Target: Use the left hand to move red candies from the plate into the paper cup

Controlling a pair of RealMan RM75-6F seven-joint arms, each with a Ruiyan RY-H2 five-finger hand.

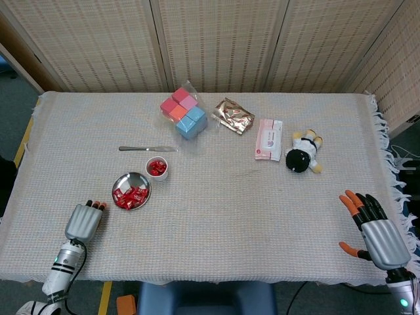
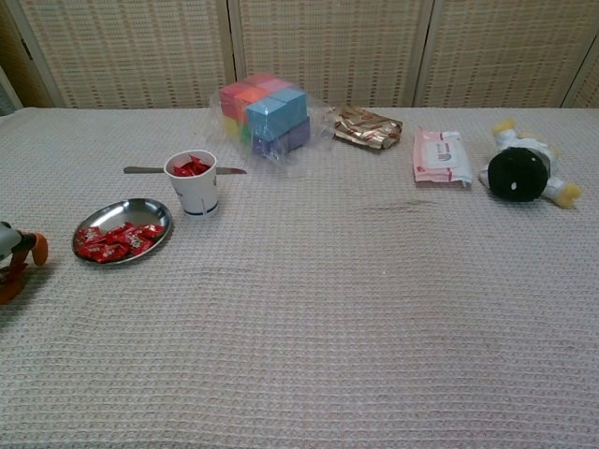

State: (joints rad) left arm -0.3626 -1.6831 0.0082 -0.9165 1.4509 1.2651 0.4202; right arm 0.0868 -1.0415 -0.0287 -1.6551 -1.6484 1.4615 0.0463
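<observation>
Red wrapped candies (image 1: 130, 195) are being held in the round steel plate (image 1: 123, 180) beside the white paper cup (image 1: 157, 168); the left hand (image 1: 84, 220), its grasp impossible to tell, is being kept near the bench's front edge.

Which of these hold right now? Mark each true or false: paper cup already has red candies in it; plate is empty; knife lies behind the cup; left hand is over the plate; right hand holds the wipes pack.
1. The paper cup has red candies in it: true.
2. The plate is empty: false, red candies remain on it.
3. The knife lies behind the cup: true.
4. The left hand is over the plate: false, it sits nearer the table edge, apart from it.
5. The right hand holds the wipes pack: false, it is empty, far from the pack.
</observation>
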